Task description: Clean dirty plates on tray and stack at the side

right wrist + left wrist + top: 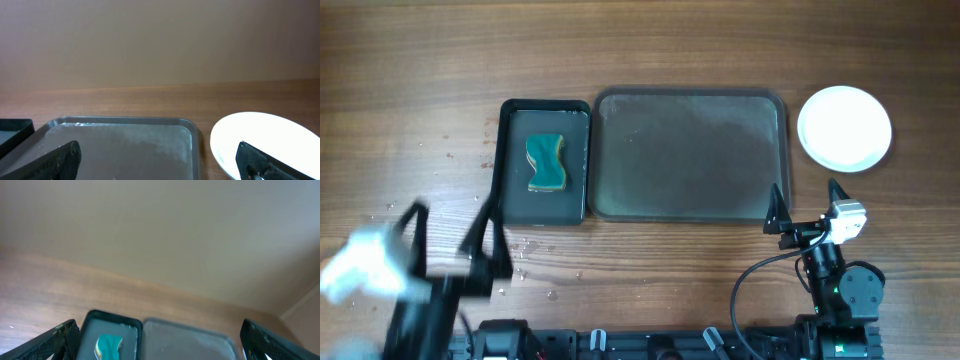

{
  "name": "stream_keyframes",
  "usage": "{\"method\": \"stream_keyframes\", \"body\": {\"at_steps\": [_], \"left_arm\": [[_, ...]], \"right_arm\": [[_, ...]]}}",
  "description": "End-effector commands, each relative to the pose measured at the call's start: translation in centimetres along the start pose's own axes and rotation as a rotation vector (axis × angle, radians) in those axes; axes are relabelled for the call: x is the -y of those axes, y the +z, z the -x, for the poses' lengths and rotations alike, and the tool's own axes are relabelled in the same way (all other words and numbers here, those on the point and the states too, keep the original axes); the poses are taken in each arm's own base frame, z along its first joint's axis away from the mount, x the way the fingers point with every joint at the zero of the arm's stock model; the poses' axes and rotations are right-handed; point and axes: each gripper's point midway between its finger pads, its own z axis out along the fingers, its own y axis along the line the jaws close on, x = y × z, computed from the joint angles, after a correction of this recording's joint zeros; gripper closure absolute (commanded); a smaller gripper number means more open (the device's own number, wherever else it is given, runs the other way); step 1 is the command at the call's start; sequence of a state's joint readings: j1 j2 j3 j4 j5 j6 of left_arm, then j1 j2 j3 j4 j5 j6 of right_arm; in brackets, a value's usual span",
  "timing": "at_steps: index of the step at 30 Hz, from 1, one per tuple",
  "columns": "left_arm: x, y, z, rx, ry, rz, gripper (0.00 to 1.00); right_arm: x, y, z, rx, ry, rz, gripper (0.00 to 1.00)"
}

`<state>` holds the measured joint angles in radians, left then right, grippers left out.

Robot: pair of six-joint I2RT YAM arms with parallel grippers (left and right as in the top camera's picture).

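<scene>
Overhead: large dark-grey tray (690, 155) at the middle of the wooden table (650, 50), its floor showing a dull, streaky film. At 3 o'clock of it, a touch toward 2 and apart from its rim: white plates (845, 128), reading from above as a single clean disc. Cannot tell how many lie in the pile. At 9 o'clock of the tray, just beside its left rim: small black tray (545, 207), narrower, carrying a teal-and-yellow sponge (546, 163) with a waisted outline.

Right gripper (804, 186) at 5 o'clock of the tray, pointing toward 12, spread wide with nothing between the tips. Overlaps the tray's near right corner with one fingertip and sits at 7 o'clock of the plates, apart from them. In the right wrist view: dark fingers (55, 162) at both lower corners, tray rim ahead toward 11 o'clock, bright plate at the right, overlapped by the right fingertip.

Left gripper (455, 210) at 7 o'clock of the small black tray, blurred, parted and gripping nothing. Scattered droplets (525, 245) on the wood at 3 o'clock of it. In the left wrist view: both fingertips at the lower corners, sponge and the two trays low in the frame between them, bare wood beyond toward 12 o'clock.
</scene>
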<state>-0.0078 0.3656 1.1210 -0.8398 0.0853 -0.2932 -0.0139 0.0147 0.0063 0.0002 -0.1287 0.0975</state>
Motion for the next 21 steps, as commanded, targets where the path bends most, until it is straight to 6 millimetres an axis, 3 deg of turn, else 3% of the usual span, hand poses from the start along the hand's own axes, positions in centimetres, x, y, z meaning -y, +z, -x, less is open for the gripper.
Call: {"method": "stream_keyframes", "body": {"at_steps": [1, 6, 12, 15, 21], "left_arm": [[-0.4, -4.8, 0.3, 0.124, 0.011, 0.014, 0.0], [-1.3, -5.8, -2.0, 0.142, 0.012, 0.014, 0.0], [-2.8, -3.5, -5.4, 0.104, 0.001, 0.025, 0.0], [-3.0, -2.4, -5.6, 0.115, 0.001, 0.02, 0.0], [-2.6, 1.0, -4.0, 0.271, 0.006, -0.049, 0.0]], "right_arm": [[0.1, -0.1, 0.3, 0.016, 0.015, -0.009, 0.0], [0.1, -0.1, 0.3, 0.016, 0.015, -0.009, 0.0], [0.1, -0.1, 0.3, 0.016, 0.016, -0.009, 0.0], [0.1, -0.1, 0.3, 0.016, 0.015, -0.009, 0.0], [0.1, -0.1, 0.3, 0.016, 0.015, -0.009, 0.0]]}}
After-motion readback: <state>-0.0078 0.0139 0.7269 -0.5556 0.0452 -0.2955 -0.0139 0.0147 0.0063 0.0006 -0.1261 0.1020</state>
